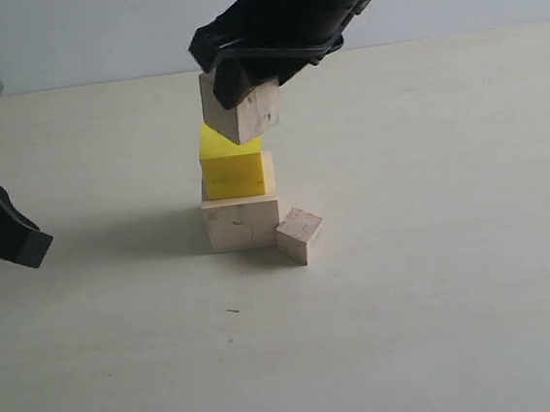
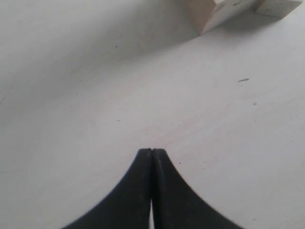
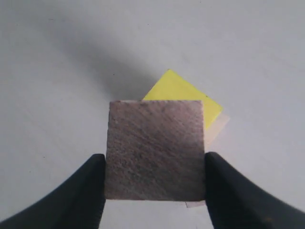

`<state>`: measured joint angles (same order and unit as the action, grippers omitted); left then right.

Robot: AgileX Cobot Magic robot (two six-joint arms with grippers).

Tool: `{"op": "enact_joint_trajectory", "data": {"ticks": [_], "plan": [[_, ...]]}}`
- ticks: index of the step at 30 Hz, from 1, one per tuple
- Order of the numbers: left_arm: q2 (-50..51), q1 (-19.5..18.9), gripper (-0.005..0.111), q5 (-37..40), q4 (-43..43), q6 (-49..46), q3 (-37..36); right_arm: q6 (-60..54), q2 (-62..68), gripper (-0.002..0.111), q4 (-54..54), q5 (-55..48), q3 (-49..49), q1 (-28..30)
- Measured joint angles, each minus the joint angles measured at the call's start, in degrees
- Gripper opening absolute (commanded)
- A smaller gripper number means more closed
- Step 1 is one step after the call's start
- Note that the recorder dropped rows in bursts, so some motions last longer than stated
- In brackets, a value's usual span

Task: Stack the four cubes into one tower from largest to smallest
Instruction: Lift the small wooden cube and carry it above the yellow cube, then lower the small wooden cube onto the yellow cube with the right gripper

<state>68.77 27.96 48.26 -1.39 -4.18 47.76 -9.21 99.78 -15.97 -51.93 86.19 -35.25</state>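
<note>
R gripper (image 1: 243,73) clamps the mid wooden cube (image 1: 239,110) by opposite faces, jaws spread wide. The cube hangs directly over the yellow cube (image 1: 232,166) atop the large pale cube (image 1: 241,224) — twisted vs. it and slightly offset. Touching or not, can't tell. Smallest cube (image 1: 299,235) lies beside the base. L gripper (image 2: 151,152) is closed tight on nothing — well apart.

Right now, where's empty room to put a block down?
Bare table lies nearer the camera than the pale wooden cube, right of the smallest cube, and between the pale wooden cube and the left hand. Crowded: over the yellow cube, where the right hand holds the light-brown cube.
</note>
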Motion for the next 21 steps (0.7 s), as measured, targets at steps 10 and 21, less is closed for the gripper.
{"op": "enact_joint_trajectory", "data": {"ticks": [10, 21], "plan": [[0.0, 0.0, 0.0, 0.0, -0.1, 0.0, 0.0, 37.21, 0.14, 0.0, 23.01, 4.94, 0.0, -7.66], [0.0, 0.0, 0.0, -0.32, -2.1, 0.1, 0.0, 47.92, 0.14, 0.0, 25.2, 6.83, 0.0, -11.33]]}}
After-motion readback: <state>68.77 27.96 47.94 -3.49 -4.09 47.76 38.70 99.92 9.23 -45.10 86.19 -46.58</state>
